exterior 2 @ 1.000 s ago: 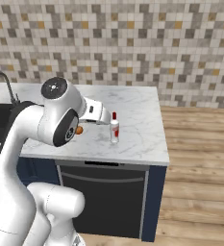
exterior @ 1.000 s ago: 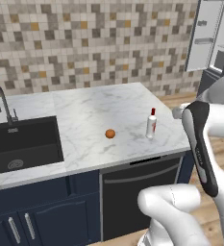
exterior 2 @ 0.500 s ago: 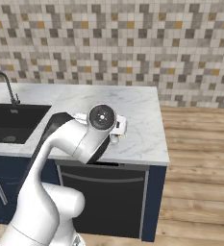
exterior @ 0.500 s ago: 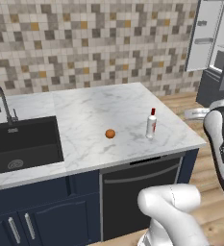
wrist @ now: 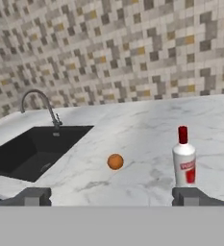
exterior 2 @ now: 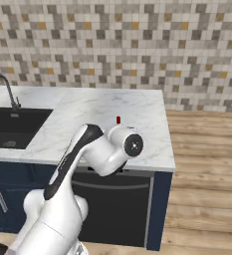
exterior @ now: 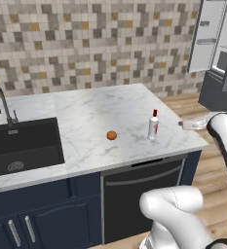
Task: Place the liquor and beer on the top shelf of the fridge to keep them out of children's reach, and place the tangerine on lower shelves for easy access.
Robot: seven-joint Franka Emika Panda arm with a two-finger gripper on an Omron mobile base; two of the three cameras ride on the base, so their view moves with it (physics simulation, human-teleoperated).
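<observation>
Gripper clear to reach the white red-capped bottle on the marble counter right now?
Probably yes. In the hand view the white red-capped glass bottle stands upright ahead of the open jaws, nothing between; the small orange tangerine sits apart, toward the sink.

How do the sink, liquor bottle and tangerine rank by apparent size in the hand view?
1. Sink, largest by far.
2. Liquor bottle.
3. Tangerine, smallest.
The bottle and tangerine look about equally distant, so their order seems safe.

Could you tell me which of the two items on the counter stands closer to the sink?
The tangerine: the small orange fruit lies between the sink and the upright red-capped liquor, which stands nearer the counter's far end.
</observation>
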